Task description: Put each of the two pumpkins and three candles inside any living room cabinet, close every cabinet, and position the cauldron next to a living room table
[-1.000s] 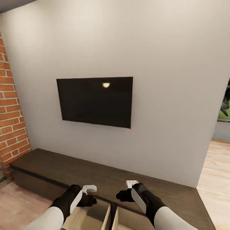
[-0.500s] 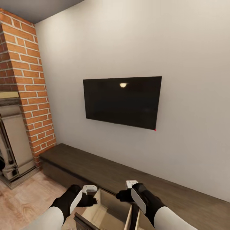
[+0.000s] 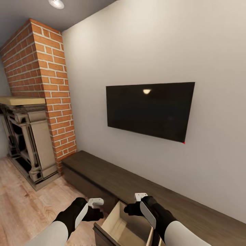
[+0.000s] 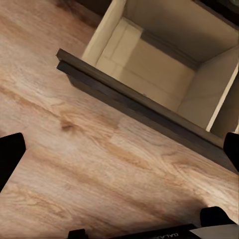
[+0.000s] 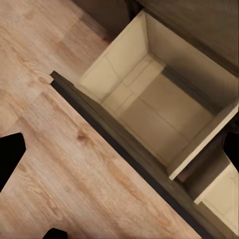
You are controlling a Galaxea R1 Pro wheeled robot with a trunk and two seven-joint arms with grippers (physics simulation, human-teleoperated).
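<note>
A long, low dark-brown cabinet (image 3: 136,186) is seen along the pale far wall, beneath a black wall-mounted television (image 3: 150,110). One drawer (image 3: 119,225) is pulled out over the wooden floor (image 3: 24,205) at the near edge of the head view, between the two arms; its pale beige interior is bare in both wrist views (image 4: 159,64) (image 5: 149,99). In the right wrist view a second beige compartment (image 5: 221,196) is visible just beside it, past a thin divider.

To the left of the cabinet a red-brick chimney column (image 3: 51,92) rises to the ceiling, and a beige carved fireplace surround (image 3: 27,143) with a pale top is set further left. A round ceiling light (image 3: 56,3) is seen at the top.

The left claw (image 3: 95,202) is held above the floor just left of the open drawer; the right claw (image 3: 139,197) is held over the drawer's far end. Nothing is seen between the fingers of either, but whether they are spread or pressed together cannot be told, since only dark finger edges (image 4: 10,154) (image 5: 10,154) appear at the borders of the wrist views.
</note>
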